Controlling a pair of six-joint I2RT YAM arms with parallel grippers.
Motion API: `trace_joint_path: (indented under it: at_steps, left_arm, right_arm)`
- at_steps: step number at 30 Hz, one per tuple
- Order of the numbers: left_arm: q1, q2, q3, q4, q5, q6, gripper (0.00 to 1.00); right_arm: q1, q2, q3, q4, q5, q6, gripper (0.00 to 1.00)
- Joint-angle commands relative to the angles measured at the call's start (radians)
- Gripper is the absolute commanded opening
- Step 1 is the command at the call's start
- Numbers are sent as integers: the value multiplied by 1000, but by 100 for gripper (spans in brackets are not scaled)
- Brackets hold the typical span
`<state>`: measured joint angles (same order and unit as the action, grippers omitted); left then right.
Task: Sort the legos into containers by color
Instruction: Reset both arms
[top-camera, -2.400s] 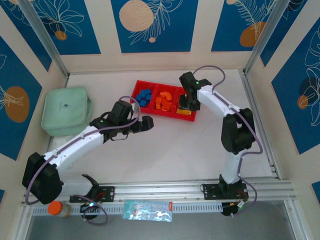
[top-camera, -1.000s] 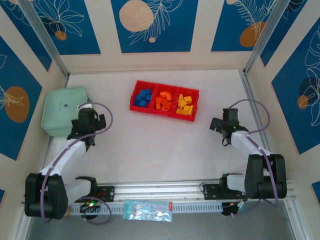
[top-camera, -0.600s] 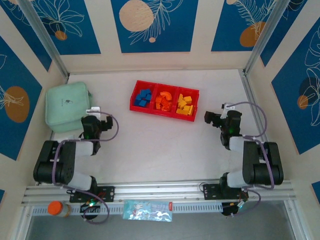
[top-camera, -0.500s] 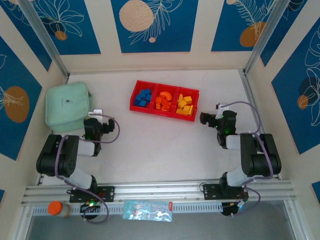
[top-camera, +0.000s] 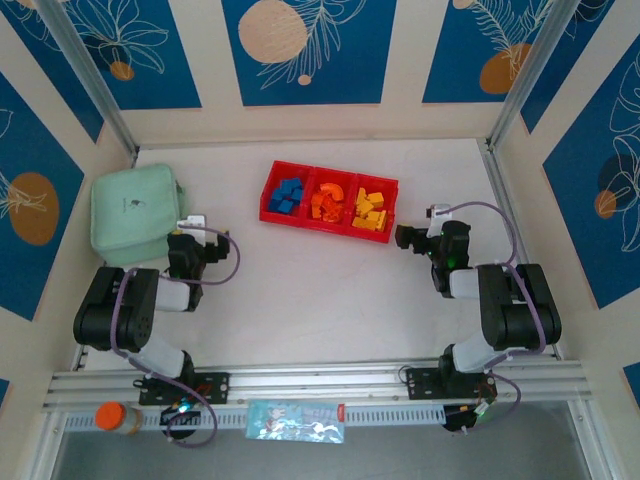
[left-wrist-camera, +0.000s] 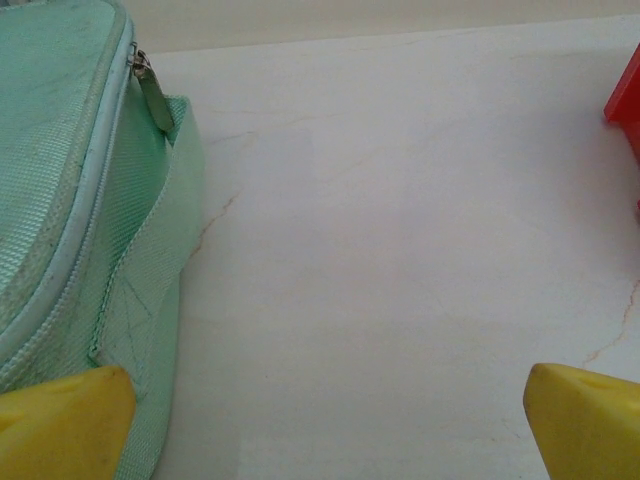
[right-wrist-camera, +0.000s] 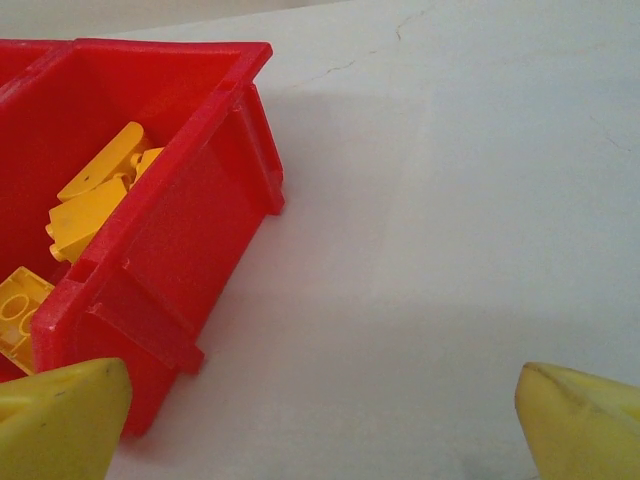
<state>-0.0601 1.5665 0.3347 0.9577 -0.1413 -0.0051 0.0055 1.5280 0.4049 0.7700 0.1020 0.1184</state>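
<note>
**Both arms pulled back from the tray; bricks appear sorted**

The left fingers (left-wrist-camera: 62, 425) are spread wide with nothing between them, their yellow tips at the two lower corners of the wrist view. The right fingers (right-wrist-camera: 66, 418) are equally released and empty, resting just off the right end of the red tray (top-camera: 326, 227), whose corner wall (right-wrist-camera: 200, 250) is close ahead of them.

A couple of seconds ago both arms were stretched out to the tray, the right one over its right-hand compartment. They have since folded back, the left one well to the left of the tray beside the mint-green zip pouch (top-camera: 135, 212). This looks like a retreat to rest, not a fresh reach.

The blue legos (top-camera: 288, 194) fill the tray's left compartment, the orange legos (top-camera: 328, 203) the middle and the yellow legos (top-camera: 371, 210) the right. No loose brick shows on the desk (top-camera: 320, 290) around the tray, so the sort seems complete.

The pouch's small mark and the print on the packet (top-camera: 295, 420), nearer than the tray, are too small to read.
</note>
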Motion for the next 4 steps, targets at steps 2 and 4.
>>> trace_joint_path:
  at_steps: [2,4]
  left_arm:
    - [3,-3,13,33,16,13,99]
    - [2,-2,15,33,16,13,99]
  right_arm:
    - [-6,-4,22,21,-21,-19,99]
    - [-6,-8,14,31,-22,-20,99]
